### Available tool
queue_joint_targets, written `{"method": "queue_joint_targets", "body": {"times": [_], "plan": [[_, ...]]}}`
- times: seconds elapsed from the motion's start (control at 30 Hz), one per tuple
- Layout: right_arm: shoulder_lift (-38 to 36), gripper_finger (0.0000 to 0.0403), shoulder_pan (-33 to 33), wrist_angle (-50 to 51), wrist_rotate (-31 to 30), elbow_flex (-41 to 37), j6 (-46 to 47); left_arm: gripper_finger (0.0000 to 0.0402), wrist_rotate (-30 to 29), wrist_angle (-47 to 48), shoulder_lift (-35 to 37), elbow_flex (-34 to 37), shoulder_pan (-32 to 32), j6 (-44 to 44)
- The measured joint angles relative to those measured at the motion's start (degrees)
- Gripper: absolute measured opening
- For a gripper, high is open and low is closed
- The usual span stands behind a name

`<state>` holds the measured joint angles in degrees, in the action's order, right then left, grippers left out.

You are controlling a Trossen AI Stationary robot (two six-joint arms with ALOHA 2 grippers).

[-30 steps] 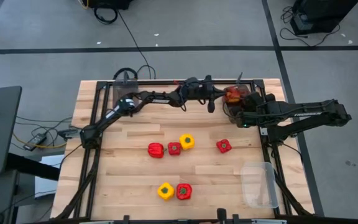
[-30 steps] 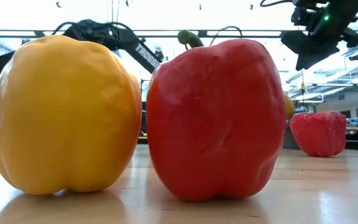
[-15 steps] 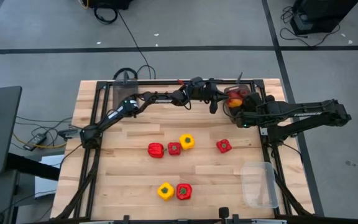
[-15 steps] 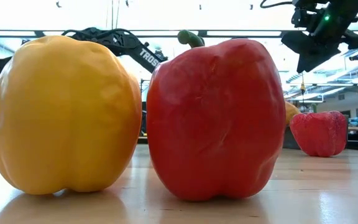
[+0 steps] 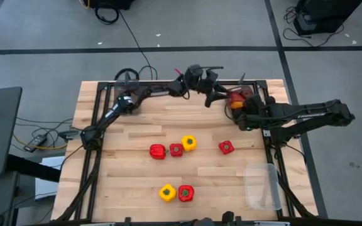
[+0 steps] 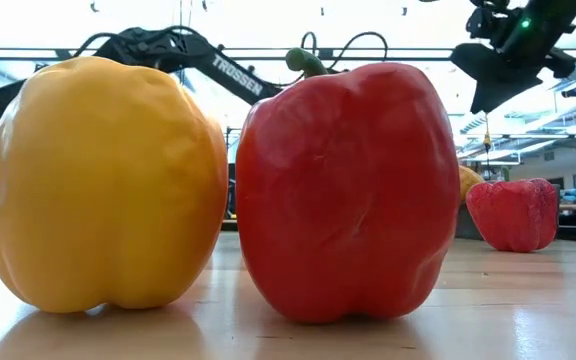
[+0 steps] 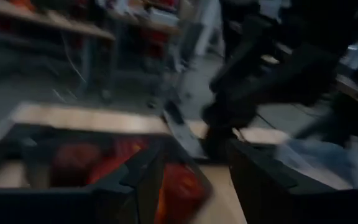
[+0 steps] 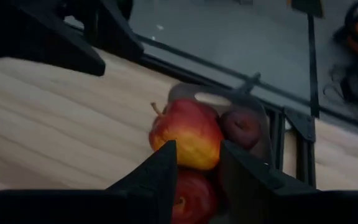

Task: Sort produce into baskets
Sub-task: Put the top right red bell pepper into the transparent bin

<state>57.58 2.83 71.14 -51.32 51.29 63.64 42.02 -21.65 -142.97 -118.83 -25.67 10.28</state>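
Observation:
A smoky-grey basket (image 5: 239,100) at the table's far right holds a red-yellow apple (image 8: 185,134), a dark-red apple (image 8: 241,127) and a red apple (image 8: 188,198). My right gripper (image 8: 197,167) is open just on the basket's near side, its fingers on either side of the view of the apples; I see no touch. My left gripper (image 5: 211,86) is open and raised over the far edge, left of the basket. Its wrist view is blurred and shows the basket (image 7: 73,158) past the fingers. Peppers stand on the table mid-board.
Two red peppers (image 5: 158,151) (image 5: 176,149) and a yellow one (image 5: 189,143) stand mid-table, and a red one (image 5: 226,147) to their right. A yellow-and-red pair (image 5: 167,193) (image 5: 185,193) stands near the front edge. A clear bin (image 5: 263,186) sits front right, a grey bin (image 5: 126,93) far left.
My left gripper has risen and drawn back toward the table's far edge, away from the apple basket, turning as it went. My right gripper has stayed by the basket. The peppers have not moved.

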Motion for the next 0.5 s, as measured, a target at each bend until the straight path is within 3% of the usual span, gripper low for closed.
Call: {"method": "queue_joint_targets", "body": {"times": [0.07,0.2,0.37,0.5], "plan": [[0.01,0.0133,1.36,-1.35,-1.77,0.00,-1.17,0.0180,2.78,5.93,1.69,0.02,-0.68,-0.30],[0.06,0.0133,3.28,-3.78,-4.13,0.00,-2.63,0.0170,2.92,20.52,5.92,0.02,-1.34,-8.00],[0.18,0.0133,3.91,-4.68,-4.66,0.00,-2.88,0.0163,-4.79,38.57,11.21,0.02,-0.85,-21.32],[0.18,0.0133,3.91,-6.11,-3.97,0.00,-4.56,0.0163,-8.06,47.45,14.46,0.11,0.52,-23.52]]}}
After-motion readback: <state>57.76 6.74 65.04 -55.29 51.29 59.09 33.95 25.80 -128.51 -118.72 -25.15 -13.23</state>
